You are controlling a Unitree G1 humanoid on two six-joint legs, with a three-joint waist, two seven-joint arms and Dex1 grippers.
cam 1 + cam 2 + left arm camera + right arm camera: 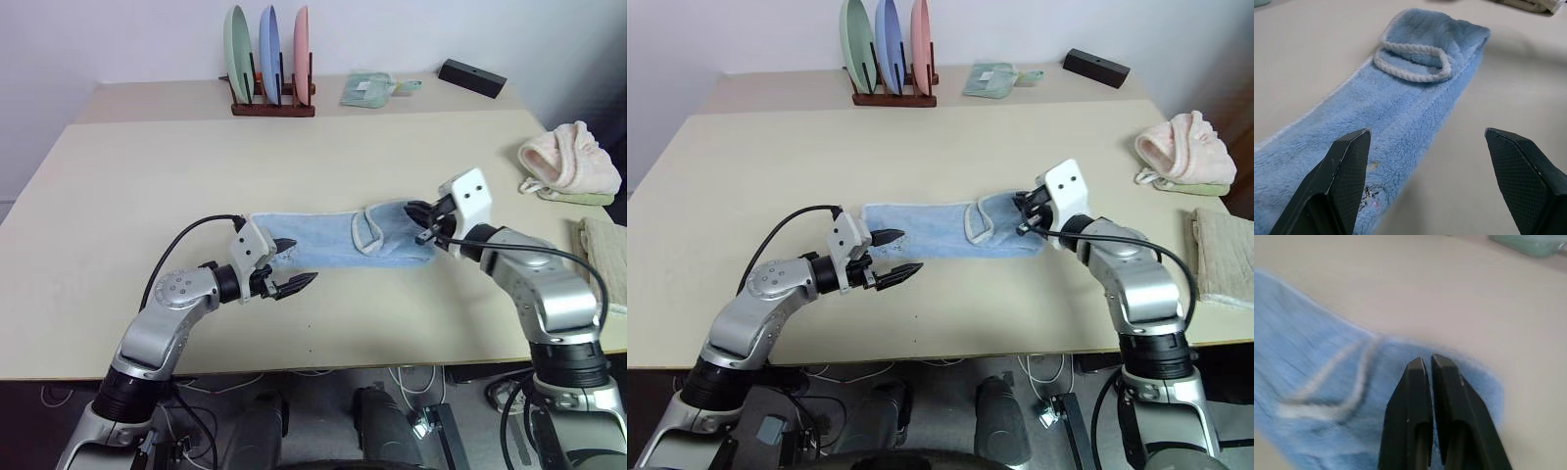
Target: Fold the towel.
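The light blue towel [333, 243] lies on the table as a long narrow strip, running left to right. Near its right end a flap with white trim [1413, 68] is turned back. A small dark logo [1369, 198] shows at the left end. My left gripper [302, 262] is open just past that left end, low over the table, with one finger [1349, 166] above the cloth. My right gripper [418, 219] hovers just over the towel's right end. Its fingers [1420, 396] are shut together with no cloth seen between them.
The beige table [147, 166] carries a rack of three plates [272, 59] at the back. Beside the rack lie a pale green dustpan [370, 88] and a black box [472, 76]. A pink bundled towel [568, 162] and a beige cloth [602, 245] sit at the right edge.
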